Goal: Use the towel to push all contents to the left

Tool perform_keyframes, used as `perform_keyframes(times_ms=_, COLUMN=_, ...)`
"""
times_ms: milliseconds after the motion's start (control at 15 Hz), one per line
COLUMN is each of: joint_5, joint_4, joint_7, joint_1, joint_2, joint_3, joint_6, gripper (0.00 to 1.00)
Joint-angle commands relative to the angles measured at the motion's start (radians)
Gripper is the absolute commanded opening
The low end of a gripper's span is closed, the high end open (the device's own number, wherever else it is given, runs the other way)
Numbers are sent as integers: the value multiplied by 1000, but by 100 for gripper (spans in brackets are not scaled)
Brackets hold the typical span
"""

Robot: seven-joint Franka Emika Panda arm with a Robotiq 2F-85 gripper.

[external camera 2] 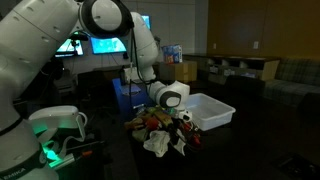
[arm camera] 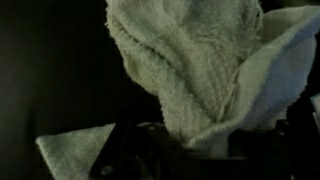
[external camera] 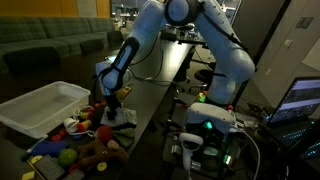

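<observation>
The towel [arm camera: 190,60], a white wrinkly cloth, fills the wrist view and runs down into the dark jaws of my gripper [arm camera: 192,142], which is shut on it. In both exterior views the gripper [external camera: 113,104] [external camera 2: 172,108] hangs low over the dark table with the towel [external camera: 122,118] [external camera 2: 158,143] bunched below it. The contents [external camera: 85,135] [external camera 2: 160,122], a jumble of small red, yellow, green and black toys, lie right beside the towel. The fingertips are hidden by cloth and shadow.
A large white plastic bin [external camera: 45,105] [external camera 2: 212,110] stands on the table next to the toy pile. The robot base with a green light [external camera: 205,125] [external camera 2: 55,135], monitors [external camera 2: 100,45] and cables stand round the table.
</observation>
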Motion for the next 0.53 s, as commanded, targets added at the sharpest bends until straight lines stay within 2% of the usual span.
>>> perform_keyframes(times_ms=0, joint_5=-14, joint_4=-94, joint_7=30, joint_1=-1, joint_2=-70, joint_3=-37, joint_6=37, gripper=1)
perform_keyframes(times_ms=267, joint_5=-33, joint_4=-162, joint_7=36, joint_1=1, joint_2=-92, joint_3=-71, joint_6=28, gripper=1)
perform_keyframes(times_ms=467, joint_5=-47, joint_4=-217, joint_7=15, joint_1=-2, joint_2=-105, joint_3=-69, joint_6=28, gripper=1)
